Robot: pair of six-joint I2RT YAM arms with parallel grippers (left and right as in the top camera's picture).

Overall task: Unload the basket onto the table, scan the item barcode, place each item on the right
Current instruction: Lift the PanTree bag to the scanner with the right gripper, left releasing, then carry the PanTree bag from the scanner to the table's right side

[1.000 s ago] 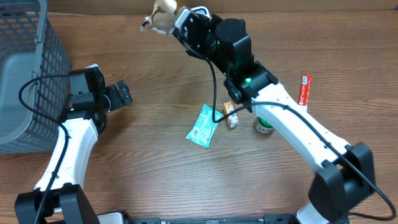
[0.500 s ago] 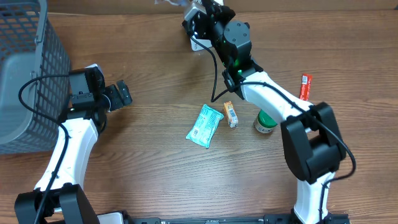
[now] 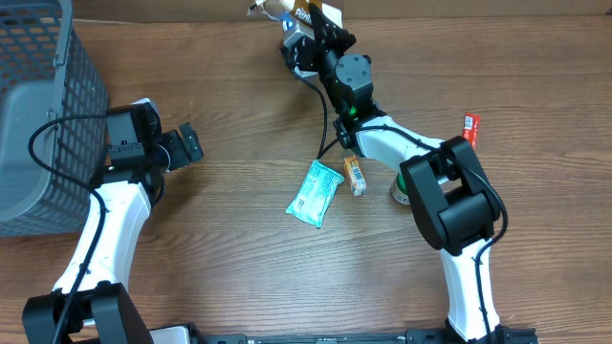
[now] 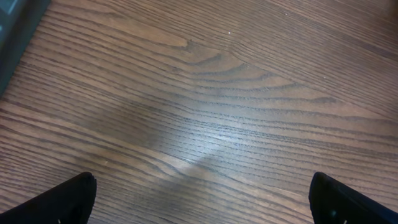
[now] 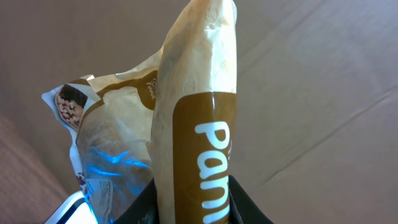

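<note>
The right gripper (image 3: 308, 27) pinches a tan and brown snack bag (image 5: 198, 118) up at the far edge of the table (image 3: 239, 268) (white letters run down its side). The left gripper (image 3: 180, 146) has its fingers spread wide, holding nothing, beside the gray basket (image 3: 38, 124).

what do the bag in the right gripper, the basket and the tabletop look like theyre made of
Bag: thin plastic film, glossy, going by its crinkles and shiny highlights; printed brown and cream.
Basket: grey open mesh with a matte look, either plastic or coated wire; the view does not settle which.
Tabletop: brown wood grain with a soft sheen, possibly laminate rather than solid wood.
</note>
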